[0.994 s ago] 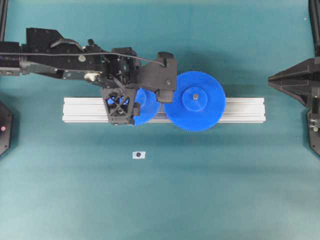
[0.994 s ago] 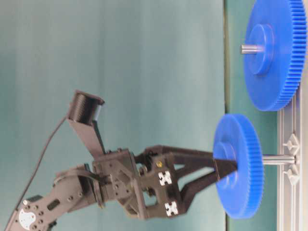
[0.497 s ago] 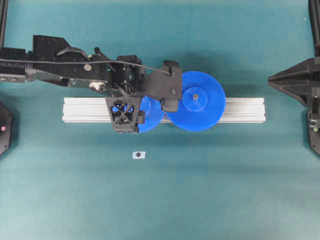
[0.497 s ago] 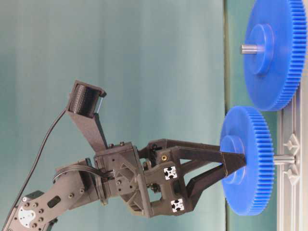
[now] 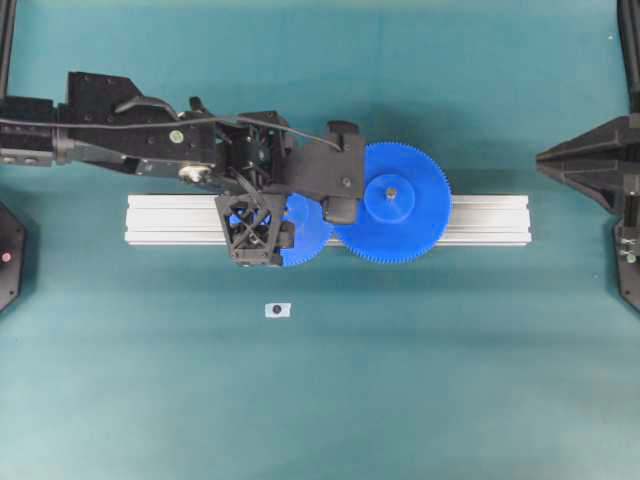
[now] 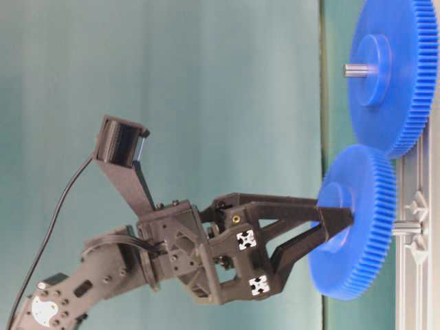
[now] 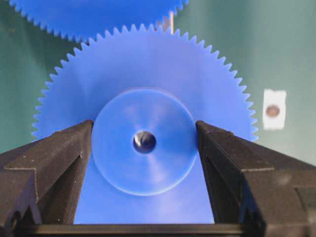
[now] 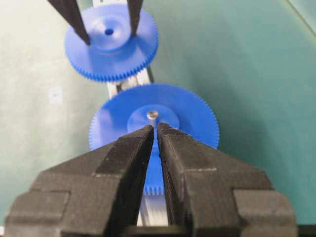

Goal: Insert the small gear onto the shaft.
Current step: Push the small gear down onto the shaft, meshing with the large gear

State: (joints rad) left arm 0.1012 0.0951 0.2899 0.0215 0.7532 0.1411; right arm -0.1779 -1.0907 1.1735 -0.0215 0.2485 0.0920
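Lining the small gear (image 6: pixel 354 223) up with the shaft (image 6: pixel 405 227) is the step in hand: the left gripper (image 7: pixel 144 143) has its fingers (image 7: pixel 64 148) pinching the hub, the shaft not yet inside the bore. Next comes seating it flush on the rail (image 5: pixel 480 220), teeth meshing with the larger gear (image 5: pixel 392 203) at three o'clock, then releasing. Two gears, two shafts, one rail. The right gripper (image 8: pixel 157 136) idles, fingers nearly pressed together.

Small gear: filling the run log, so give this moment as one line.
left hand: shut on small gear hub | small gear: not yet on shaft, beside large gear | right hand: shut, empty
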